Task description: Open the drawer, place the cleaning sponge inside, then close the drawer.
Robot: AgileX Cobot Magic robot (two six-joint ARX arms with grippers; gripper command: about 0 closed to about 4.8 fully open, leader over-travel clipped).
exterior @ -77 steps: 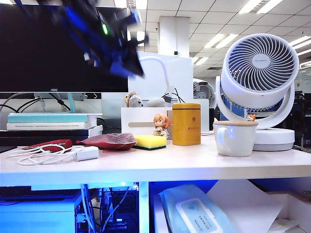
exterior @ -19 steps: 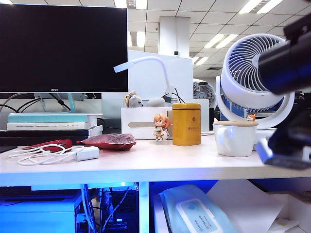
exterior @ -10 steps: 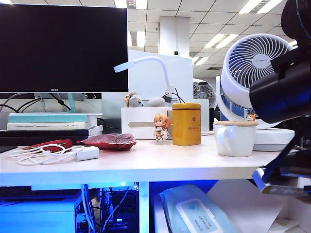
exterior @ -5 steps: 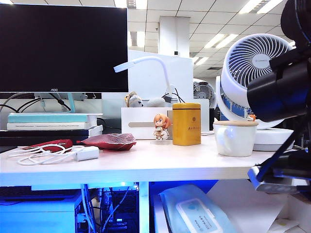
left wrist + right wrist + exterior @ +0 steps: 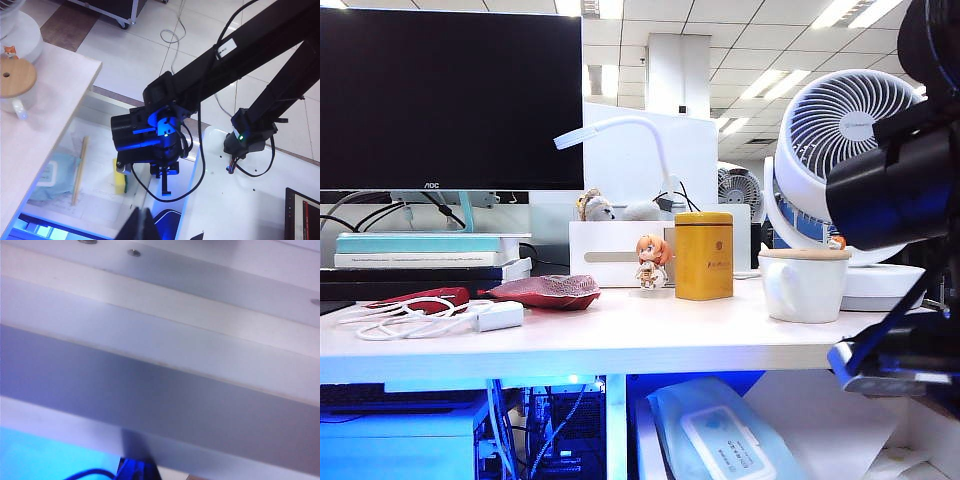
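Drawer [image 5: 100, 165] stands pulled out below the desk edge in the left wrist view, and the cleaning sponge [image 5: 120, 176] lies inside it beside some papers and a packet, so opening and placing look done and only the closing is left. The right gripper [image 5: 165, 187], its jaws together and holding nothing, hangs at the drawer's outer front, seemingly placed to push it in. The left gripper [image 5: 142, 225] shows only as dark closed tips high above the scene, well apart from the drawer and empty.
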